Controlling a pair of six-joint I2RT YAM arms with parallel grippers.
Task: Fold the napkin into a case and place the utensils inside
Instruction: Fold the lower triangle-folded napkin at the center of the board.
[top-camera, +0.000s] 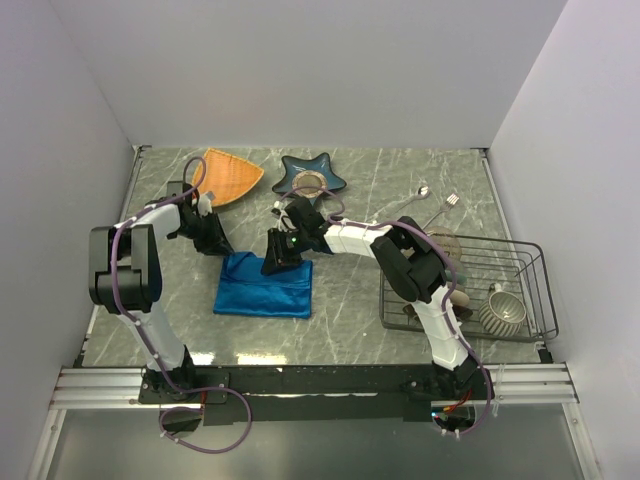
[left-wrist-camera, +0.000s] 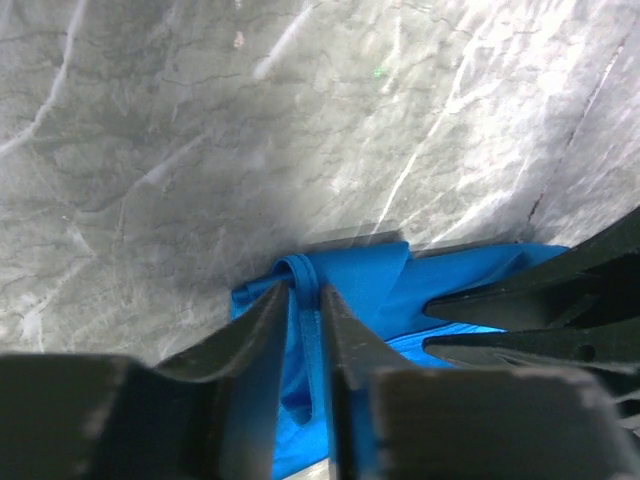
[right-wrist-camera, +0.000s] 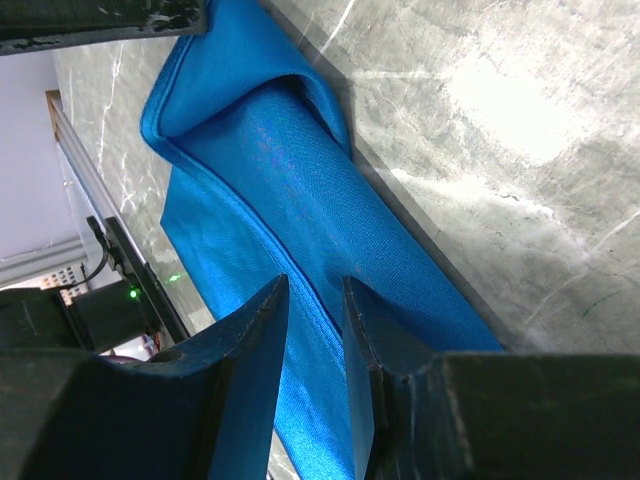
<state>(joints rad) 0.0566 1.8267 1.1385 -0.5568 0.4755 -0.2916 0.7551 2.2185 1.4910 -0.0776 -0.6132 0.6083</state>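
Folding is in hand: the left gripper, nearly closed, pinches the far left corner of the napkin at mid-table, the right gripper is still part open at the cloth, and next they should likely carry it evenly toward the near edge, with spoon and fork lying far right.

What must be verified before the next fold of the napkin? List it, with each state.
1. Left gripper grip on the napkin: ok, a corner fold is pinched between its fingers.
2. Right gripper grip: not yet, the cloth's edge runs up between its part-open fingers.
3. Cloth smooth between the two grippers: not ok, the right wrist view shows a raised, curled ridge.
4. Spoon and fork out of the fold's path: ok, they lie far right on the table, apart from the cloth.
5. Layers lined up at the far edge: cannot tell, the grippers cover it in the top view.
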